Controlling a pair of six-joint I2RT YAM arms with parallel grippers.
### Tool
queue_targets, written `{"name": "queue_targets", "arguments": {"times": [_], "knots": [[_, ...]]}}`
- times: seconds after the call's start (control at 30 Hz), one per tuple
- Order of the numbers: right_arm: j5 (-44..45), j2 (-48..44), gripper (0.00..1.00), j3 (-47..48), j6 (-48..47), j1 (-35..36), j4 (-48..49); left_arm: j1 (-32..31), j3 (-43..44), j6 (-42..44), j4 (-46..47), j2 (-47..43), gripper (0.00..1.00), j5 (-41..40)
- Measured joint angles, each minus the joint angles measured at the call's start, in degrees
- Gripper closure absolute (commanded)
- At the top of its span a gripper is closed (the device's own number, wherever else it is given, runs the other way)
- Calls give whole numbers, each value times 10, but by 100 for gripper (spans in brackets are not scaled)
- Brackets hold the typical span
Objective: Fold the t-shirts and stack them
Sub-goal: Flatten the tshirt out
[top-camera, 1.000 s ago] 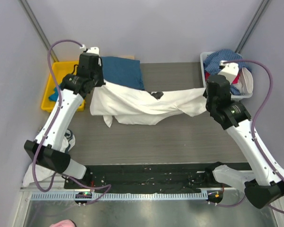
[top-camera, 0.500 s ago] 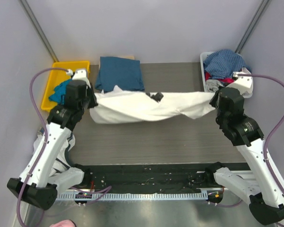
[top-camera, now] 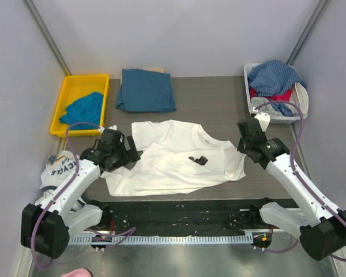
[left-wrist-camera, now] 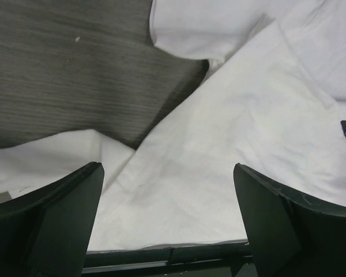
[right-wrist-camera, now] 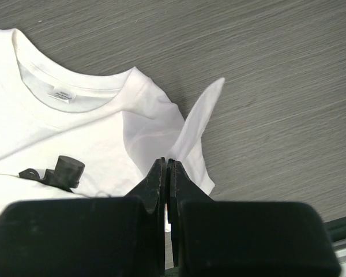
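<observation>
Left wrist view shows you the left jaws (left-wrist-camera: 167, 219) spread wide with nothing between them, hanging just over the white t-shirt (top-camera: 179, 158), so that side is let go. Your right jaws (right-wrist-camera: 168, 190) are pressed shut, and the cloth seems pinched at the sleeve, which stands up in a flap beside them; that grip would keep 1 edge under control while the shirt lies on the bench (top-camera: 213, 104). It rests chest up but rumpled, its left side doubled over, so I judge it laid out for folding. The dark blue t-shirt (top-camera: 145, 90) lies folded at the far edge, likely where the stack begins
</observation>
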Motion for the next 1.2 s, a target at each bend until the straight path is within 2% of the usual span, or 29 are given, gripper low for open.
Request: {"name": "queue_targets", "arguments": {"times": [0.23,0.5,0.7,0.73,0.77,0.83,0.87,0.93,0.97,1.0,1.2], "knots": [[-7,0,99,0,3,0,5,0,40,18,58,71,0,-14],[-12,0,99,0,4,0,10,0,110,43,141,266,0,-41],[-12,3,99,0,4,0,14,0,150,56,172,355,1,-56],[-12,3,99,0,4,0,15,0,153,60,177,364,10,-62],[-13,3,99,0,3,0,15,0,156,61,180,369,26,-66],[-13,3,99,-1,3,0,16,0,163,59,188,379,42,-73],[-13,3,99,-1,3,0,16,0,171,64,194,391,66,-78],[-13,3,99,-1,3,0,17,0,183,60,203,405,79,-78],[-13,3,99,-1,3,0,18,0,189,60,207,413,91,-80],[-13,3,99,-1,3,0,18,0,199,63,214,424,98,-78],[-13,1,99,-2,3,0,19,0,222,62,224,443,100,-68]]}}
